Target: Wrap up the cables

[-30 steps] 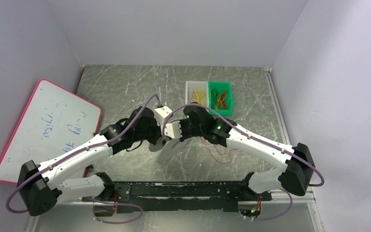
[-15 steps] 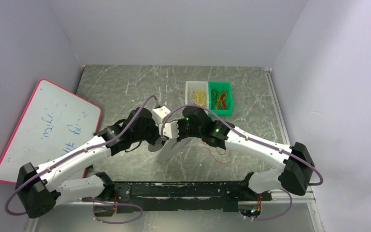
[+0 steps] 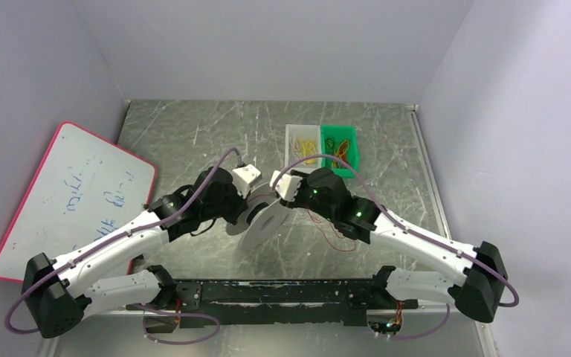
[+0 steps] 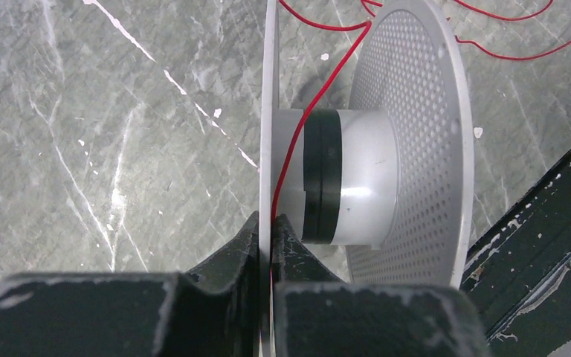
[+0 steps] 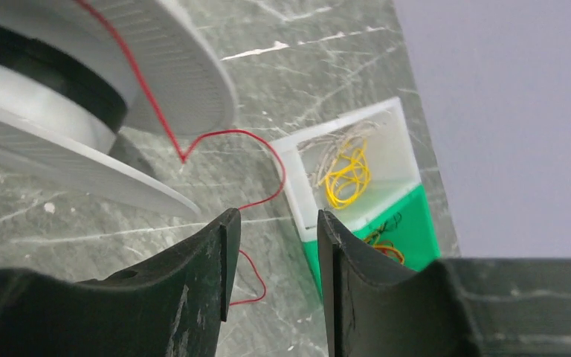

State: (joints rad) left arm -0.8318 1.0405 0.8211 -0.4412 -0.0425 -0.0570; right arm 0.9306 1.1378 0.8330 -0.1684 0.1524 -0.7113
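A white spool [image 3: 262, 221] with two perforated flanges and a white hub with a black band [image 4: 342, 178] stands on edge at the table's middle. My left gripper [image 4: 265, 227] is shut on one flange's rim. A thin red cable [image 4: 301, 126] runs from my left gripper's fingers over the hub and out over the table [image 3: 334, 236]. My right gripper [image 5: 271, 260] is open and empty, just right of the spool, above the loose red cable [image 5: 193, 145].
A divided bin, white [image 5: 375, 149] and green [image 3: 340, 149], holds several yellow and coloured cable loops behind the spool. A whiteboard with a pink rim [image 3: 67, 197] leans at the left. A black rail [image 3: 282, 291] lies along the near edge.
My right gripper has drawn back from the spool to the right and turned, and its arm has swung right. My left gripper keeps its hold on the flange.
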